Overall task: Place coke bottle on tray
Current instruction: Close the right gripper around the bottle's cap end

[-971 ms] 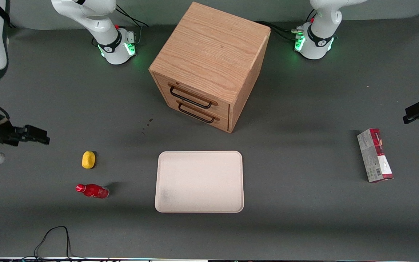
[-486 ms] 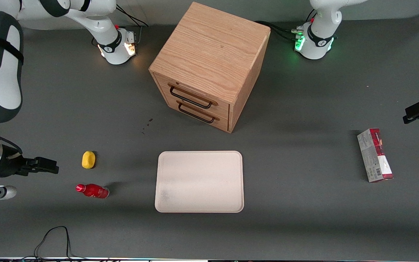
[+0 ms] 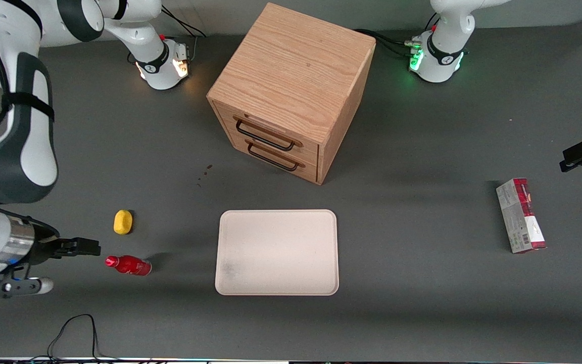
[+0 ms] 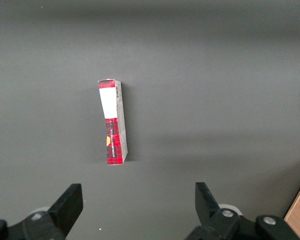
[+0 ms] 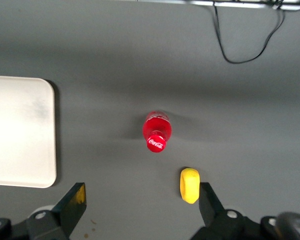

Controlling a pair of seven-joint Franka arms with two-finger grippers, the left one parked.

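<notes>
The coke bottle was lying on its side on the table, well apart from the tray, toward the working arm's end. Its long axis was directed along the line from the tray to the gripper, with the cap turned away from the tray. The gripper was held with fingers spread open and empty, high above the table, on the cap side of the bottle.
</notes>
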